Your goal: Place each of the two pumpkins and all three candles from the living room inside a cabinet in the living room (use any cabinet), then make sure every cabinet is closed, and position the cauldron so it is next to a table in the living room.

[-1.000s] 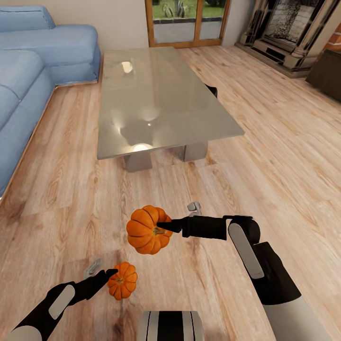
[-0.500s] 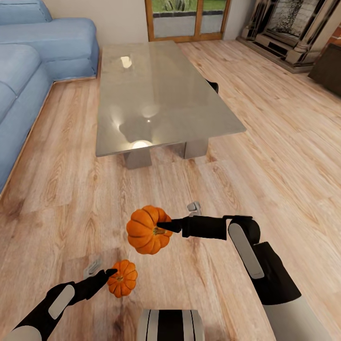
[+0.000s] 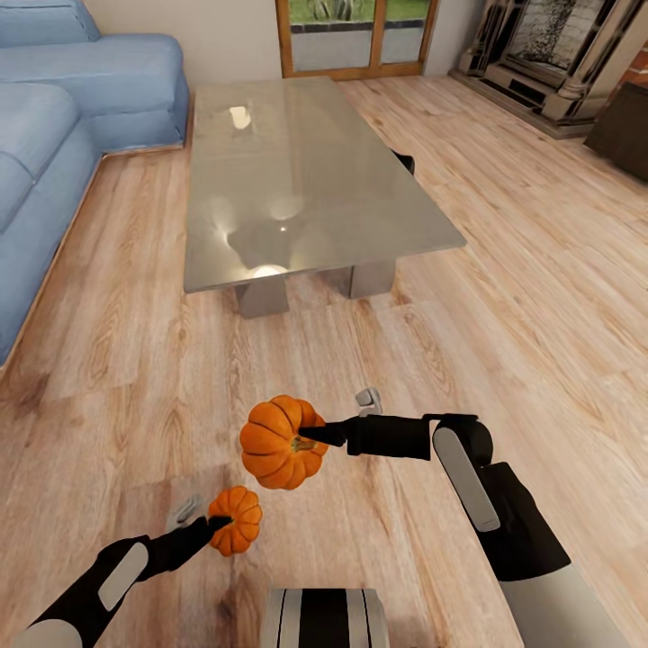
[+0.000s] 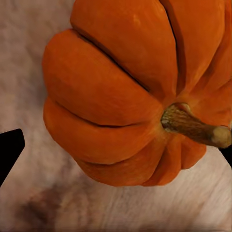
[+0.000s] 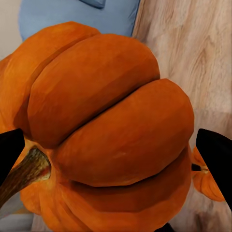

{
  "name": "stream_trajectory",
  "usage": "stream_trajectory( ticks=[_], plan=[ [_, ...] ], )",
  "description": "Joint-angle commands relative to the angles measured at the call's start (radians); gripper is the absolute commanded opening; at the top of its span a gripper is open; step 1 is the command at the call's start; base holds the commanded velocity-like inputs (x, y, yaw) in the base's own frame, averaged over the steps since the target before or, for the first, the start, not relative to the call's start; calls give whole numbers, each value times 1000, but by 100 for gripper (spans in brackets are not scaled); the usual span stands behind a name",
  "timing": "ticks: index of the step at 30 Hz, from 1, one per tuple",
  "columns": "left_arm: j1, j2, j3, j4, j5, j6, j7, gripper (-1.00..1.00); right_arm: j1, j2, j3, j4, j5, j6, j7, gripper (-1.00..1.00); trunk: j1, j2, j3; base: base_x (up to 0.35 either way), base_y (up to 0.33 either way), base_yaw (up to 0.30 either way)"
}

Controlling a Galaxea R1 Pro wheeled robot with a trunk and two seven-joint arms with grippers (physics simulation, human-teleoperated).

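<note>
Two orange pumpkins hang above the wooden floor in front of me. My right gripper [image 3: 308, 436] is shut on the larger pumpkin [image 3: 275, 443], its stem toward the fingers; up close this pumpkin [image 5: 106, 130] sits between the two black fingertips [image 5: 216, 153]. Lower and to the left, my left gripper [image 3: 222, 522] is shut on the smaller pumpkin [image 3: 238, 520], whose ribbed body [image 4: 111, 101] and brown stem fill the left wrist view. The glass-topped table [image 3: 297, 171] stands ahead. A black shape [image 3: 406, 164] peeks from behind its right edge; I cannot tell what it is. Candles are out of view.
A blue sofa [image 3: 63, 117] runs along the left. A fireplace [image 3: 549, 54] and a dark-brown piece of furniture [image 3: 621, 130] stand at the far right. Glass doors [image 3: 355, 36] are behind the table. Bare floor lies between me and the table.
The camera shifted a little a second ago. Since then my left gripper has edged up and to the right with the smaller pumpkin. The right arm holds still.
</note>
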Motion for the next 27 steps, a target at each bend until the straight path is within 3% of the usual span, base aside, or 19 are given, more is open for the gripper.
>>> stream_trajectory(
  ticks=[1, 19, 21, 27],
  plan=[
    [0, 1, -10, 0, 5, 2, -1, 100, -1, 0, 0, 0, 2, 3, 5, -100, 0, 0, -1, -26, 0, 0],
    [0, 5, -18, 0, 6, 2, -5, 100, 0, -1, 0, 0, 2, 3, 7, -100, 0, 0, -1, -25, 0, 0],
    [0, 8, -16, 0, 10, 2, -21, 100, 0, -1, 1, 0, 2, 3, 7, -100, 0, 0, -1, 0, 0, 0],
    [0, 13, -11, 4, 2, 1, -156, 100, 0, -1, 1, 0, 2, 3, 7, -100, 0, 0, -1, 0, 0, 0]
  ],
)
